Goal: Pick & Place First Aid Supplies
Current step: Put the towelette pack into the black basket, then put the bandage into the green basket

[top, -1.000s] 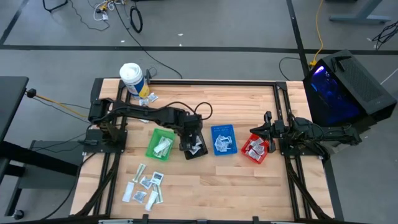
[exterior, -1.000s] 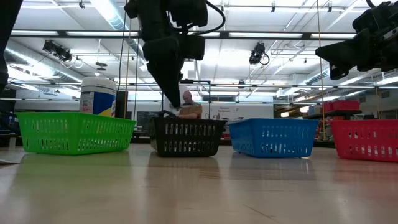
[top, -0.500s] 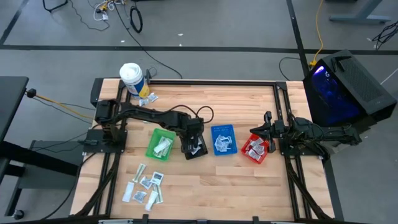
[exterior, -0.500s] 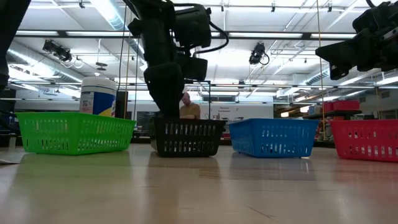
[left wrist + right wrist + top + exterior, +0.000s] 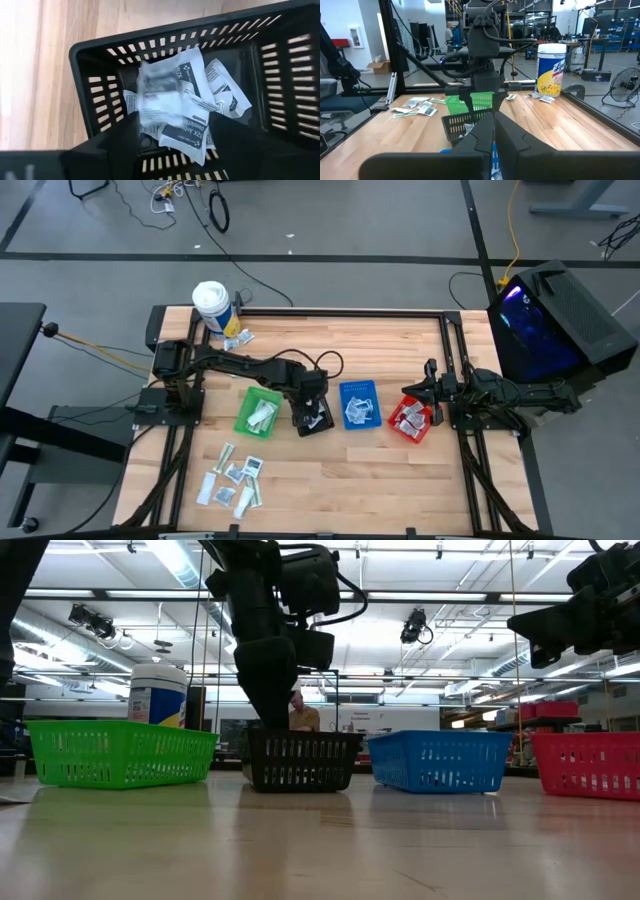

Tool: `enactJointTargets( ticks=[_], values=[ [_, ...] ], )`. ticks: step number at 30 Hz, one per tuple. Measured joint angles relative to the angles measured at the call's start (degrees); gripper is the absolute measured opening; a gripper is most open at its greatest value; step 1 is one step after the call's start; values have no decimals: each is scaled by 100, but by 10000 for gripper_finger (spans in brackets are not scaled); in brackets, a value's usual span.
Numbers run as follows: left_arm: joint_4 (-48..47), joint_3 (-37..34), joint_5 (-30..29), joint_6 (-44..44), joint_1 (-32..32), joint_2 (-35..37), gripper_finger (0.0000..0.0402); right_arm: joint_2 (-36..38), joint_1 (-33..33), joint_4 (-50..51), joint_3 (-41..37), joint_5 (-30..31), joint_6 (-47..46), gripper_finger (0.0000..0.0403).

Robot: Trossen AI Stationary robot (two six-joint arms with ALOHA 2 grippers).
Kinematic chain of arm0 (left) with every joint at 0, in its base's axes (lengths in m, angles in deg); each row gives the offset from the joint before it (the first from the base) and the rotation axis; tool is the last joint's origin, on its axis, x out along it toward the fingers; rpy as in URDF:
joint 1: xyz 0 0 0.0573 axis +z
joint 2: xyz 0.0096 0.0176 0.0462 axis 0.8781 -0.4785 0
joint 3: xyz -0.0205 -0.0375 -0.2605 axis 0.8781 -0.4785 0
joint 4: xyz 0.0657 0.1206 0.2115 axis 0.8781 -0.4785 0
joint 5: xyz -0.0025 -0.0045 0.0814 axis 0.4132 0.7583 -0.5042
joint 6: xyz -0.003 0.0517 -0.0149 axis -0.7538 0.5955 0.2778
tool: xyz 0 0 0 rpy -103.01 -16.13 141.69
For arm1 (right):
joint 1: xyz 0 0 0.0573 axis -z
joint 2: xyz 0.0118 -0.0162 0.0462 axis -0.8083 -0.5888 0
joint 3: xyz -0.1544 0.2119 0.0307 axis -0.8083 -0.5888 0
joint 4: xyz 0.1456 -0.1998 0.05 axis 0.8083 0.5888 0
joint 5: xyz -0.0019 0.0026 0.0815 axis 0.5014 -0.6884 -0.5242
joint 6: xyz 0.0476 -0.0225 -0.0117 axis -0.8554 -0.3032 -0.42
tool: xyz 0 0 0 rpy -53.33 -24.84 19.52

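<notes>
My left gripper hangs open over the black bin, its fingers low above the bin's inside. A blurred white sachet shows in the gap between the fingers, above several white sachets lying on the bin's floor. More sachets lie loose on the table near its near-left corner, and a few lie beside the tub. My right gripper is shut and waits over the red bin at the table's right. My left gripper stands open around the blurred sachet. I cannot tell whether a finger touches it.
The green bin, black bin, blue bin and red bin stand in a row across the table's middle, each with sachets in it. A white cylindrical tub stands at the far-left corner. Bare wood lies along the near edge right of the loose sachets.
My left gripper has moved down and a little toward the near edge, coming low over the black bin, and its fingers are opening wider. My right arm has kept still.
</notes>
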Motion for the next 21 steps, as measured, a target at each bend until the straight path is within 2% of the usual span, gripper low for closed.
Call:
enactJointTargets(
  ticks=[4,8,11,21],
  values=[
    [-4,1,0,0,-46,0,292,0,0,0,0,0,-1,23],
    [-248,46,-1,8,-113,41,317,0,0,0,-1,0,1,23],
    [-622,232,0,69,-152,111,323,0,-1,0,-1,0,1,23],
    [-1776,854,24,1186,-341,774,321,0,0,-4,0,0,-1,23]
  ],
)
